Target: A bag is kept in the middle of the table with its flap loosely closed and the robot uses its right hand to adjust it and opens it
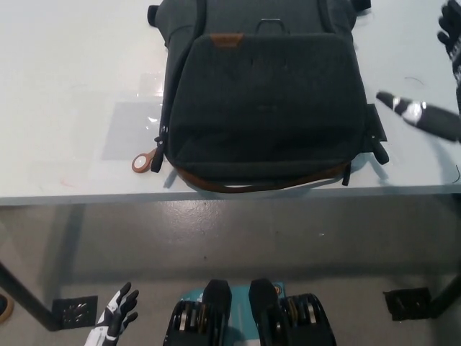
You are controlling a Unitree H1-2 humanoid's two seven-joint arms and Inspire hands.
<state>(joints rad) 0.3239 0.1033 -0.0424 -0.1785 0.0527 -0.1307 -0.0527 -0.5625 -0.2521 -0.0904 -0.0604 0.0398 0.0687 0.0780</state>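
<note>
Hovering with fingers spread just beside the bag (263, 101) in the middle of the bench (65, 94), the right hand (432, 86) has not touched it, so adjusting and opening the shut flap (266, 94) remain.

A: Tally for the white table (65, 86)?

B: One table. One dark grey bag (263, 108), upper middle of frame.

A: Fittings on the bag?

B: One brown leather patch (226, 40) near its top. One round tan pull tab (145, 162) at its lower left corner, lying on the table. One metal loop (269, 24) at the top edge.

A: Hands?

B: Two. One black right hand (432, 108) at the right edge, fingers spread, holding nothing. One white left hand (115, 317) at the bottom left, fingers apart.

A: On the floor?

B: Two dark square plates, one at lower left (74, 311), one at lower right (408, 303).
</note>
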